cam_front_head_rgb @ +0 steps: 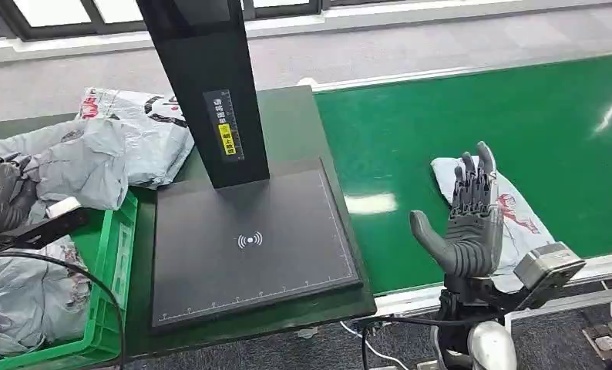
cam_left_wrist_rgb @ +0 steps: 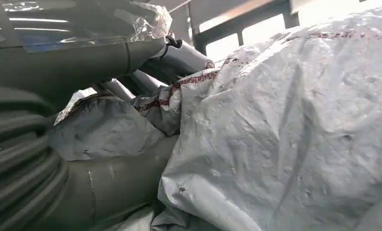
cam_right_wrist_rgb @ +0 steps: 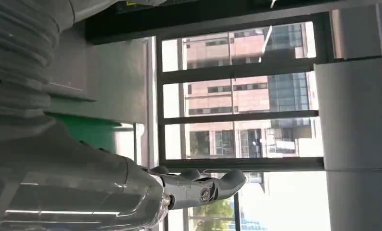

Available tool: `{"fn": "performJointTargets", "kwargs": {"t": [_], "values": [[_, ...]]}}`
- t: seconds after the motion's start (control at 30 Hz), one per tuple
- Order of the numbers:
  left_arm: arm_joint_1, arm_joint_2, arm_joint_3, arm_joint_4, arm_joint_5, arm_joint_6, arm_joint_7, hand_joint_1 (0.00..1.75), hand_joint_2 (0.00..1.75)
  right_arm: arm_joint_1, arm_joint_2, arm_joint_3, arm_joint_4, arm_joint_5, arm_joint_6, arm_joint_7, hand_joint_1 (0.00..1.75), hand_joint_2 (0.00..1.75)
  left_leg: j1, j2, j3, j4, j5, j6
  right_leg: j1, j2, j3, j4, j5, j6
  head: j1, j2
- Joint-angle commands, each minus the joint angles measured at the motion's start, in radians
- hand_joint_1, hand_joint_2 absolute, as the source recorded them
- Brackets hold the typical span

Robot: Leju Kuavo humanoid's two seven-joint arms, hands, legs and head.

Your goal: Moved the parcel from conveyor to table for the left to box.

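My right hand (cam_front_head_rgb: 470, 223) hovers open, fingers spread, over the parcel (cam_front_head_rgb: 511, 212) near the conveyor's (cam_front_head_rgb: 472, 108) edge, ready to scoop it deskward.

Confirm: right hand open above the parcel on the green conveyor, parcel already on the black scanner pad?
Not quite. The right hand is open above the parcel, but that parcel lies on the green conveyor, not on the black scanner pad, which is bare. The head view shows it.
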Motion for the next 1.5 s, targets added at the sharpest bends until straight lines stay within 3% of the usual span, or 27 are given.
{"fn": "performJointTargets", "kwargs": {"t": [0.03, 0.17, 0.43, 0.63, 0.7, 1.0, 1.17, 1.5], "values": [[-0.001, -0.006, 0.061, 0.071, -0.012, 0.001, 0.001, 1.75, 1.75, -0.021, 0.019, -0.043, 0.032, -0.002, 0.003, 0.003, 0.0, 1.75, 0.0, 0.0, 0.002, -0.002, 0.0, 0.001, 0.0, -0.001, 0.003, -0.002, 0.0, 0.001, 0.0, 0.0], [0.052, 0.035, 0.075, 0.083, -0.112, -0.043, 0.078, 1.75, 1.75, -0.018, 0.003, -0.035, 0.041, -0.004, 0.007, 0.0, 0.0, 1.75, 0.0, 0.001, 0.002, -0.002, 0.0, 0.001, 0.0, 0.0, 0.002, -0.002, 0.0, 0.0, 0.0, 0.0], [0.214, 0.11, 0.163, 0.114, -0.159, -0.137, 0.101, 1.75, 1.75, -0.057, -0.02, -0.006, 0.092, -0.019, 0.019, 0.003, 0.0, 1.75, 0.001, 0.006, 0.004, -0.002, -0.002, -0.001, -0.001, 0.005, 0.002, -0.002, 0.0, -0.001, 0.0, 0.0], [0.326, 0.102, 0.213, 0.057, -0.099, -0.211, 0.076, 1.75, 1.75, -0.079, -0.042, 0.011, 0.111, -0.03, 0.017, 0.009, 0.0, 1.75, 0.002, 0.007, 0.005, -0.004, -0.003, -0.002, -0.001, 0.005, 0.003, -0.003, -0.001, -0.002, 0.0, 0.0], [0.325, 0.102, 0.21, 0.028, -0.092, -0.209, 0.078, 0.02, 1.75, -0.076, -0.046, 0.011, 0.112, -0.034, 0.014, 0.01, 0.0, 1.75, 0.002, 0.005, 0.005, -0.004, -0.003, -0.002, -0.001, 0.003, 0.003, -0.003, -0.002, -0.003, 0.0, 0.0], [0.317, 0.159, 0.216, -0.049, 0.083, -0.216, 0.006, 0.0, 1.75, -0.074, -0.065, 0.017, 0.121, -0.044, 0.005, 0.005, 0.0, 1.75, 0.003, 0.003, 0.002, -0.003, -0.003, -0.002, 0.001, 0.001, 0.003, -0.003, -0.002, -0.003, 0.0, 0.0], [0.312, 0.126, 0.225, -0.118, 0.18, -0.191, -0.049, 0.0, 1.75, -0.062, -0.059, 0.011, 0.113, -0.043, 0.001, 0.005, 0.0, 1.75, 0.003, 0.0, 0.002, -0.002, -0.002, -0.003, 0.0, -0.002, 0.003, -0.002, -0.002, -0.003, 0.0, 0.0], [0.318, 0.124, 0.218, -0.13, 0.18, -0.191, -0.045, 0.0, 1.75, -0.062, -0.058, 0.012, 0.113, -0.043, 0.001, 0.005, 0.0, 1.75, 0.003, 0.001, 0.004, -0.004, -0.002, -0.003, 0.0, -0.001, 0.004, -0.003, -0.002, -0.003, 0.0, 0.0]]}}
